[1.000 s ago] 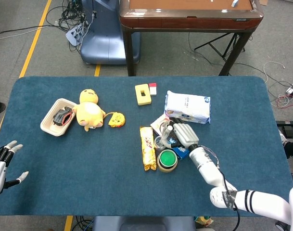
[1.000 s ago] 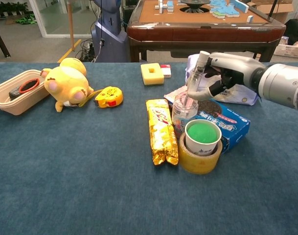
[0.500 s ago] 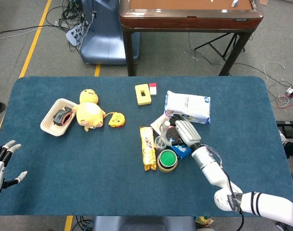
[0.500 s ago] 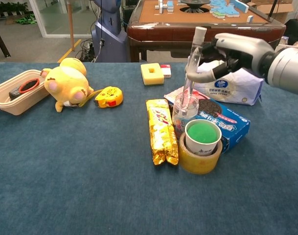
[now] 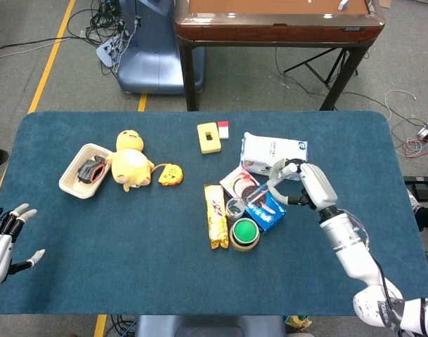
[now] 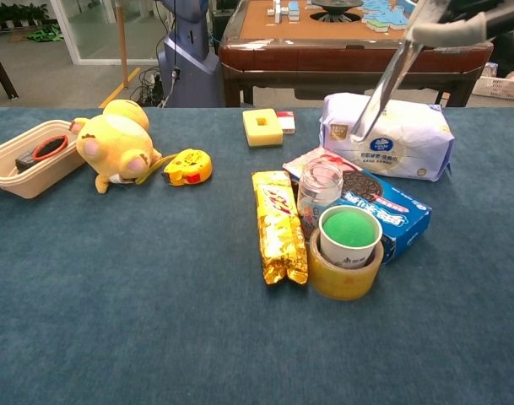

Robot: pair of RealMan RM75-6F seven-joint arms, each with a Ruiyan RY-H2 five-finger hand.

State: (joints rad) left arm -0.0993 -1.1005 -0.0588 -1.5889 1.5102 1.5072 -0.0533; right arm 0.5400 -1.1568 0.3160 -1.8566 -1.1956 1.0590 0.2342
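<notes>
My right hand (image 5: 310, 185) hovers over the table's right half and pinches the top of a clear plastic tube (image 5: 267, 188). The tube slants down to the left, its lower end in the air above the blue cookie box (image 5: 269, 209). In the chest view the hand (image 6: 459, 18) sits at the top right edge, and the tube (image 6: 383, 84) hangs in front of the white tissue pack (image 6: 392, 135). A small glass jar (image 6: 318, 190) stands to the left of and below the tube's tip. My left hand (image 5: 3, 237) is off the table's front left corner, fingers spread, holding nothing.
A green-filled cup inside a tape roll (image 6: 348, 246) and a yellow snack bar (image 6: 278, 224) stand beside the jar. Further left are a tape measure (image 5: 170, 173), a yellow plush (image 5: 129, 163) and a beige tray (image 5: 72, 184). A yellow block (image 5: 209, 137) lies at the back.
My right hand has lifted the tube out of the glass jar and carried it up and to the right. The left hand has barely shifted.
</notes>
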